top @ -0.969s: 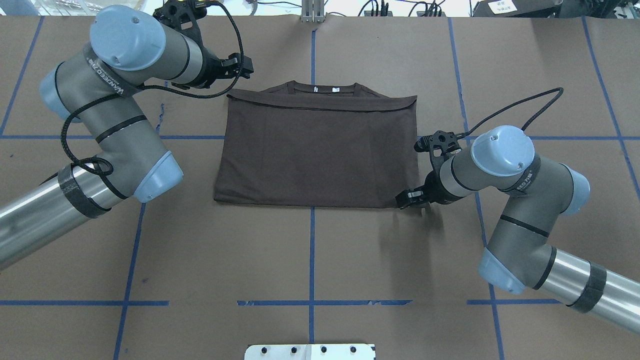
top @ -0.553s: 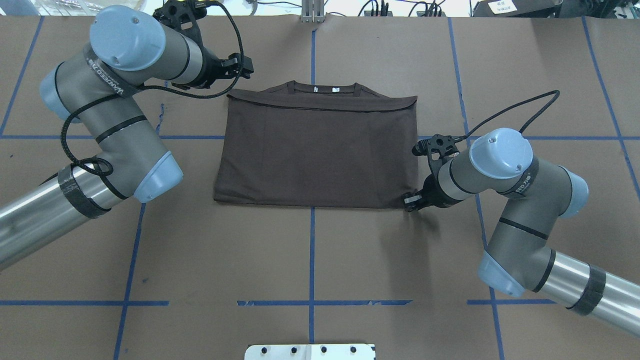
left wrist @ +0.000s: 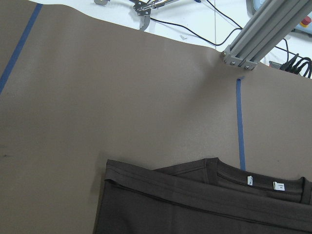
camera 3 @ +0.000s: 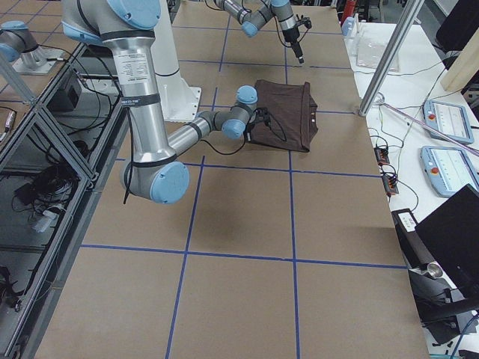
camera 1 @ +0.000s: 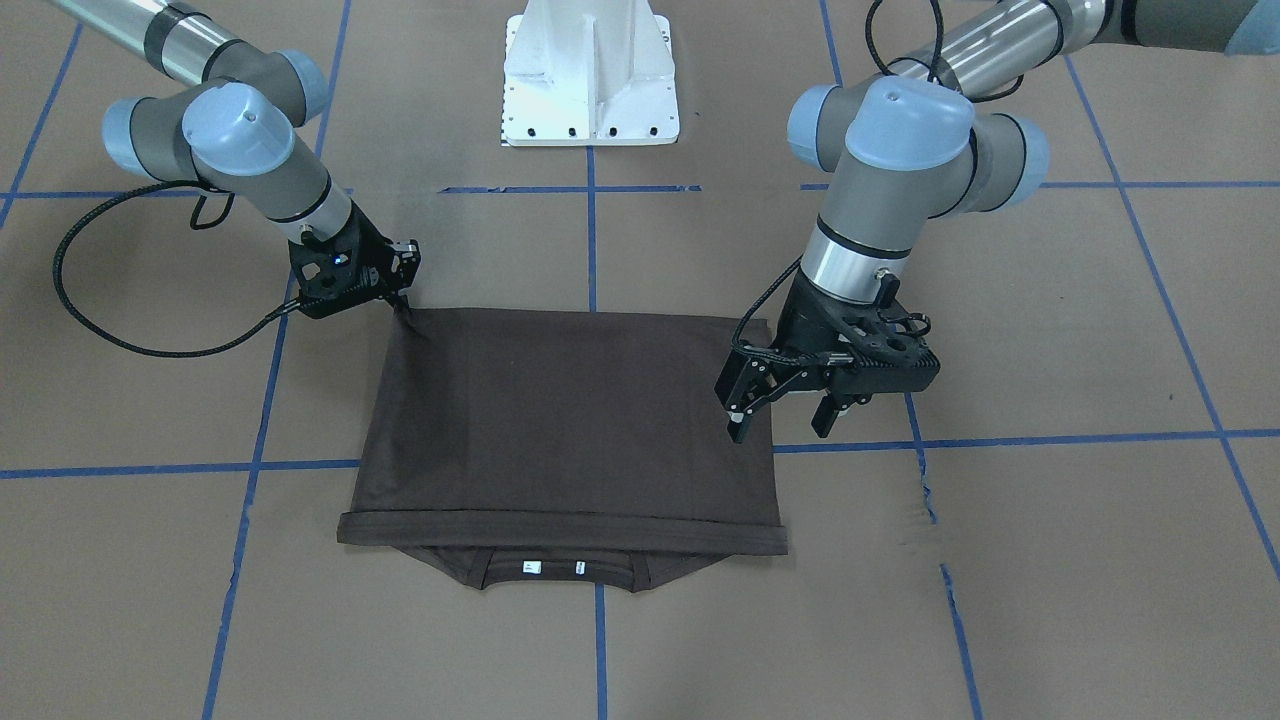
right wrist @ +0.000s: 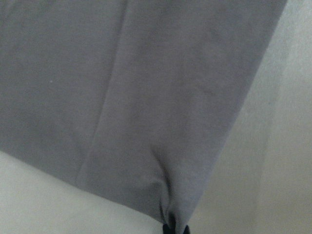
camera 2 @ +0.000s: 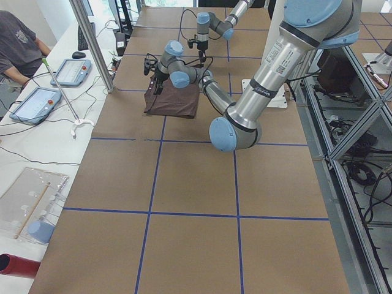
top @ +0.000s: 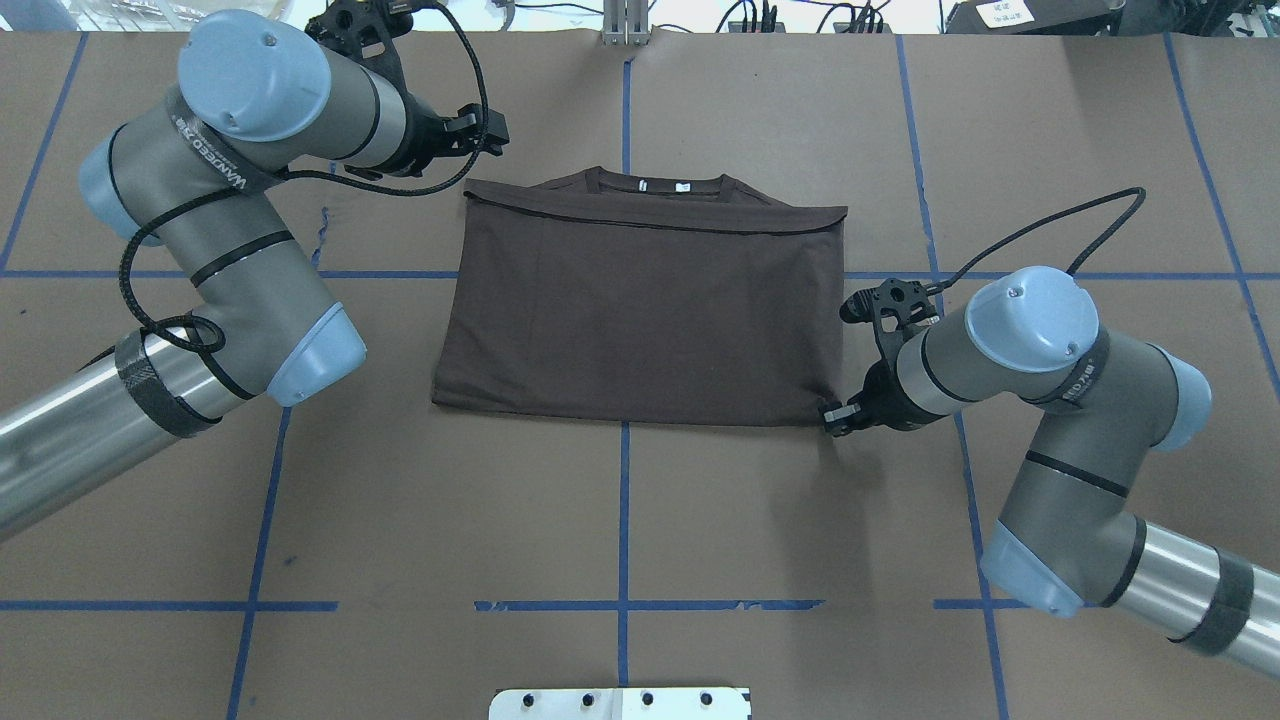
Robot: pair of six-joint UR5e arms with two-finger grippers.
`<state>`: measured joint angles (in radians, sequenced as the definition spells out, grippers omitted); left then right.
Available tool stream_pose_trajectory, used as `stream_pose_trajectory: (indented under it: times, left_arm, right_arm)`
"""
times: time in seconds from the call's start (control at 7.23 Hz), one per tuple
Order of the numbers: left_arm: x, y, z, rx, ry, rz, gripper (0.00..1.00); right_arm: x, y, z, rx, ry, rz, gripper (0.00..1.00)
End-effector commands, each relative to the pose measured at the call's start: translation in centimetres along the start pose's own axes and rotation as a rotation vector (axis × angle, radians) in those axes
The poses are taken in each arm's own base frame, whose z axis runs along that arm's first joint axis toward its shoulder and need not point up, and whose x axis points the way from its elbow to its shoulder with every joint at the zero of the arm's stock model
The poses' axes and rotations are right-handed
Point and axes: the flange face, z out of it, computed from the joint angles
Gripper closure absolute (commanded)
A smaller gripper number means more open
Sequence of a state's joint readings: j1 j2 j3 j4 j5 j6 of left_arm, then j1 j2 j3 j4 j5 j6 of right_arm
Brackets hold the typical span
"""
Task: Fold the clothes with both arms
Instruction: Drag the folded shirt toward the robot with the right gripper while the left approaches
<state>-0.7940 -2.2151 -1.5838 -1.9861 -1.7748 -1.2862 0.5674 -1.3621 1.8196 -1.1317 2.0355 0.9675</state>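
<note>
We find the T-shirt lying folded into a rectangle on the table, at the centre of the overhead frame, with its collar and white labels showing at the top edge. The right gripper is clamped on the shirt's lower right corner, where the cloth puckers. The left gripper is near the upper left corner, fingers spread and holding nothing.

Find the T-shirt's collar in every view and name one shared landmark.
Front-facing: collar bottom centre, under the folded hem.
Overhead: collar top centre.
Exterior left: on the T-shirt's left edge, too small to make out.
Exterior right: on its right edge, too small.
Left wrist: collar lower right.
Right wrist: not in it.
Landmark: the blue tape line meeting the collar, in front-facing, overhead, left wrist.
</note>
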Motion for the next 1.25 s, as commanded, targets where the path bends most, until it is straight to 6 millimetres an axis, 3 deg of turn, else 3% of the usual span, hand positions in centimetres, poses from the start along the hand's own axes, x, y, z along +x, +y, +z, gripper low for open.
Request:
stream_pose_trajectory:
  times: [0.0,0.28,0.42,0.55,0.69,0.83,0.97,1.11]
  left_arm:
    - [0.4,0.1,-0.6,0.003,0.011,0.002,0.00]
    - [0.0,0.6,-1.5,0.002,0.025,0.006,0.00]
    - [0.3,1.0,-3.3,0.009,0.054,0.013,0.00]
    - [0.2,1.4,-3.7,-0.014,0.044,0.012,0.00]
    - [0.1,1.5,-3.6,-0.019,0.037,0.011,0.00]
    - [-0.1,2.2,-3.3,-0.034,0.033,0.014,0.00]
    - [-1.0,4.6,-2.4,-0.117,0.025,-0.012,0.00]
    - [-1.1,8.7,-1.5,-0.174,0.015,-0.090,0.00]
  right_arm:
    - [-4.0,8.6,-2.8,-0.105,-0.049,0.021,1.00]
    - [-8.5,16.8,-3.9,-0.234,-0.111,0.035,1.00]
    - [-10.0,20.1,-2.7,-0.303,-0.111,0.040,1.00]
    - [-10.4,21.1,-2.9,-0.324,-0.119,0.034,0.43]
    - [-10.7,21.2,-3.6,-0.314,-0.132,0.028,0.00]
    - [-10.2,19.4,-4.6,-0.272,-0.138,0.048,0.00]
    - [-9.6,16.7,-5.8,-0.211,-0.148,0.075,0.00]
    - [-10.2,12.9,-8.4,-0.111,-0.187,0.096,0.00]
